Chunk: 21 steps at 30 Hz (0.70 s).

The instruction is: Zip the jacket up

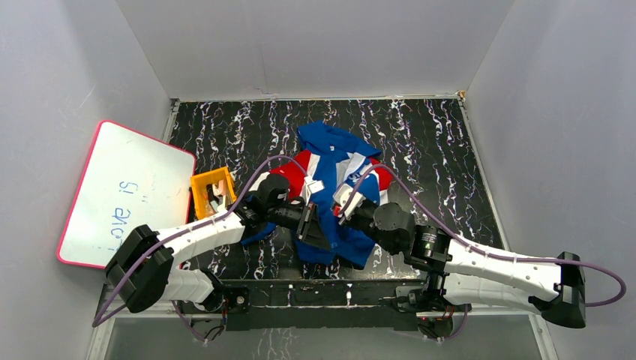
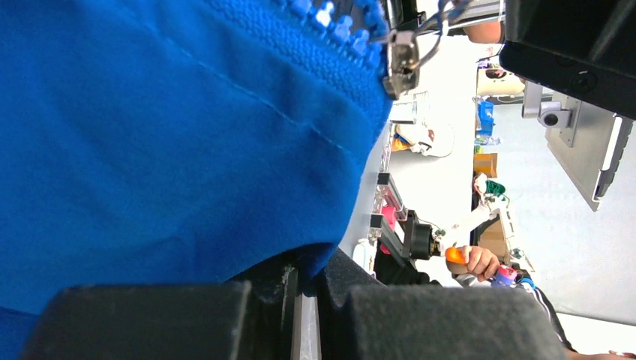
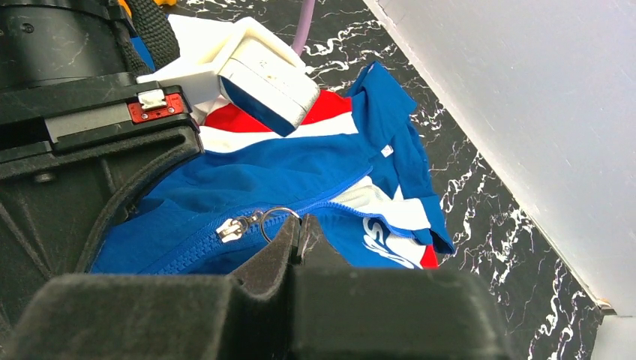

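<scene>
The jacket (image 1: pixel 331 161) lies crumpled on the black marbled table, blue with red and white stripes. My left gripper (image 1: pixel 312 223) is shut on the jacket's blue hem; in the left wrist view the jacket fabric (image 2: pixel 165 142) runs down into the closed left gripper (image 2: pixel 315 271), and the zipper slider (image 2: pixel 403 64) hangs above. My right gripper (image 3: pixel 298 231) is shut on the metal ring (image 3: pixel 279 219) of the zipper pull, just right of the silver slider (image 3: pixel 230 229). The jacket's white lettering (image 3: pixel 382 244) shows beyond. In the top view the right gripper (image 1: pixel 343 212) sits close beside the left one.
A pink-rimmed whiteboard (image 1: pixel 124 195) leans at the left wall. An orange bin (image 1: pixel 212 191) stands beside it, close to the left arm. Grey walls enclose the table on three sides. The left wrist camera housing (image 3: pixel 262 75) hangs close over the jacket.
</scene>
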Motion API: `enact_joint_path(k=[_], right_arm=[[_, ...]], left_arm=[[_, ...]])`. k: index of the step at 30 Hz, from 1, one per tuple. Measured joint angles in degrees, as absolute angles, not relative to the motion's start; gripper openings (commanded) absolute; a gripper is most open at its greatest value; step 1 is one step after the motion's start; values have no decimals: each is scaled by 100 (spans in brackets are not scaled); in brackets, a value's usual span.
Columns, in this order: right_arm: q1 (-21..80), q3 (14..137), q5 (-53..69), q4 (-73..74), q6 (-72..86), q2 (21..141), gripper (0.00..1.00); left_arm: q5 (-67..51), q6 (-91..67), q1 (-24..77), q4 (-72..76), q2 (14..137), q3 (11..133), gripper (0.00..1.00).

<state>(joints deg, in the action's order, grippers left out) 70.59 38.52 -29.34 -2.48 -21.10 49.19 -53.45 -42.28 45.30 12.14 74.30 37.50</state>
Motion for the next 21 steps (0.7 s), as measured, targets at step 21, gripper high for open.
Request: enact_joint_path(k=[21], right_arm=[[6366, 4069, -4104, -873, -2263, 5859, 0]], left_arm=[[-4976, -4445, 4908, 1033, 6711, 3041, 7]])
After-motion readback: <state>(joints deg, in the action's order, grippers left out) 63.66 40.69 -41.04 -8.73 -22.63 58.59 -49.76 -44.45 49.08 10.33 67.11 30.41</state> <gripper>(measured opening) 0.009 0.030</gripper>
